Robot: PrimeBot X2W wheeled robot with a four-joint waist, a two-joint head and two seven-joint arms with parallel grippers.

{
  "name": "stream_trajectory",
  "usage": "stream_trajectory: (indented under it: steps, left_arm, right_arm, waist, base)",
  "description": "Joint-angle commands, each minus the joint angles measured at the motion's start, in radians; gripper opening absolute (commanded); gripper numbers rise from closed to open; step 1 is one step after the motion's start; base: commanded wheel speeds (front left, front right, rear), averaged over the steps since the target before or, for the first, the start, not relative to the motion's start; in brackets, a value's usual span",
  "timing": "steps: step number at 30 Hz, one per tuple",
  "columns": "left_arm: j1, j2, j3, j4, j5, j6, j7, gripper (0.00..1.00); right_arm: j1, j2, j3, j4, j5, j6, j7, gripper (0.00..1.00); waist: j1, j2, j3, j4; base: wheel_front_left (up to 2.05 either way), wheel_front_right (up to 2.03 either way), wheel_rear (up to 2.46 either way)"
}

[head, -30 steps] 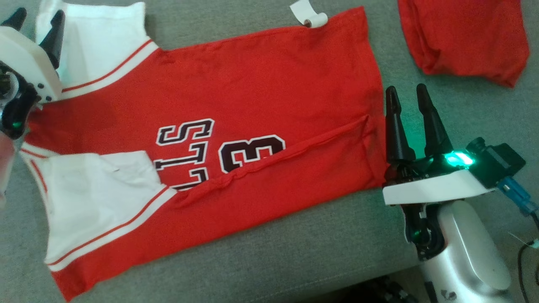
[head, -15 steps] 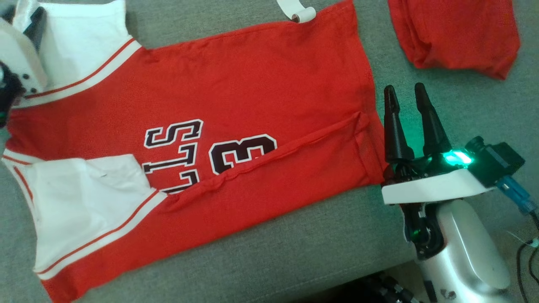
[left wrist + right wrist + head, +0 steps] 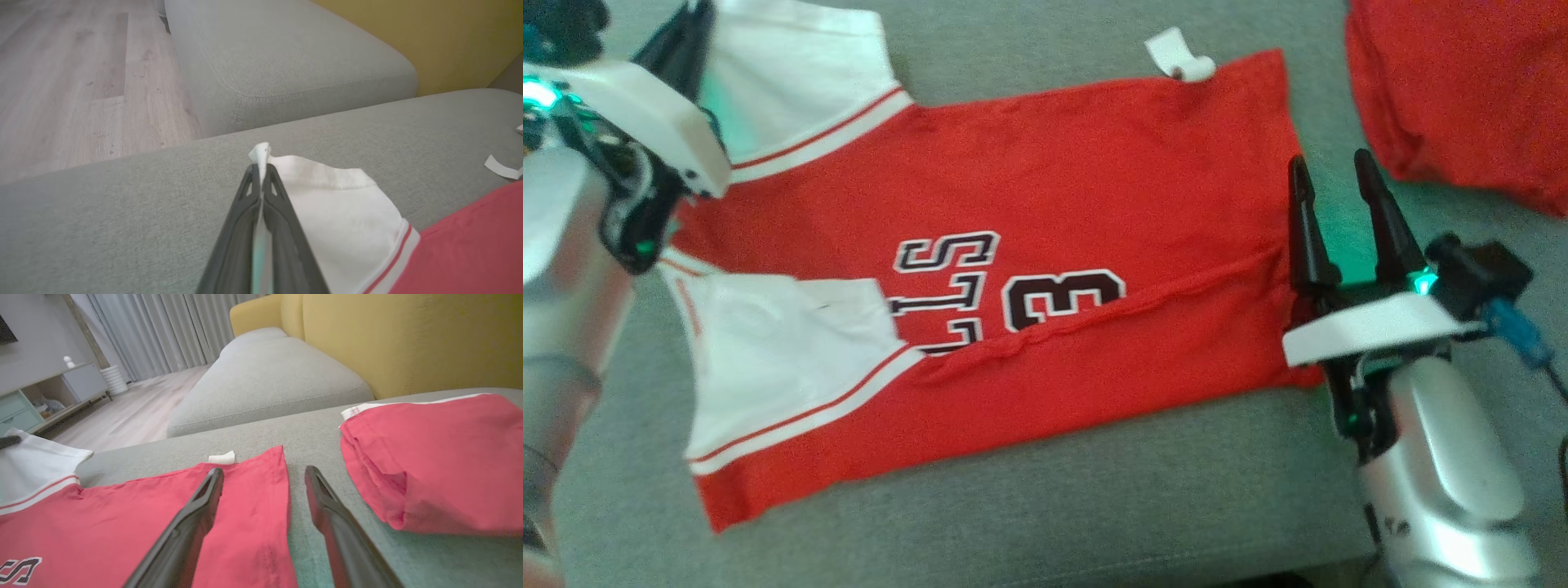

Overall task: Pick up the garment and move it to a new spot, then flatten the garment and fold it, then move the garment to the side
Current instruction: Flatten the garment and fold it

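Item: red short-sleeved jersey [image 3: 1045,180] with white sleeves and dark lettering, lying flat across the grey fabric sofa seat [image 3: 1094,506] at centre of the head view, collar end toward 9 o'clock, hem toward 3 o'clock, near long edge folded inward. Handling: left hand [image 3: 259,168], at 10 o'clock, pinched tight on the corner of the far white sleeve [image 3: 339,204]; right hand [image 3: 1331,167], at 3 o'clock, jaws spread wide and holding nothing, apparently just above the hem. Also: folded red cloth bundle [image 3: 1462,90] at 1 o'clock, apart from the jersey.
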Motion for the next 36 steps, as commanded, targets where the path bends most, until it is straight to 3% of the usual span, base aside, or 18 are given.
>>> stream_trajectory:
  steps: [1,9,18,28,36]
  left_arm:
    - [-0.021,0.036,0.022,-0.025,0.004,0.002,-0.018,0.00]
    - [0.040,0.003,-0.041,-0.140,0.018,0.002,-0.124,0.00]
    - [0.145,-0.001,-0.068,-0.292,0.004,0.018,-0.140,0.00]
    - [0.168,0.043,-0.087,-0.478,0.012,0.060,-0.087,0.00]
    - [0.171,0.057,-0.088,-0.525,0.010,0.078,-0.071,0.00]
  right_arm:
    - [-0.030,-0.004,0.010,-0.019,-0.007,0.007,0.018,1.00]
    - [-0.171,-0.004,-0.094,0.034,-0.248,0.007,0.267,1.00]
    - [-0.281,-0.008,-0.204,0.159,-0.390,0.007,0.504,1.00]
    - [-0.411,-0.025,-0.388,0.388,-0.539,0.007,0.508,1.00]
    - [-0.471,-0.026,-0.439,0.508,-0.609,0.007,0.491,1.00]
  waist:
    - [0.0000,0.0000,-0.048,0.056]
    - [0.0000,0.0000,-0.111,0.172]
    - [0.0000,0.0000,-0.128,0.238]
    - [0.0000,0.0000,-0.086,0.265]
    - [0.0000,0.0000,-0.058,0.271]
  base:
    - [0.00,0.00,0.00]
    - [0.00,0.00,0.00]
    - [0.00,0.00,0.00]
    - [0.00,0.00,0.00]
    - [0.00,0.00,0.00]
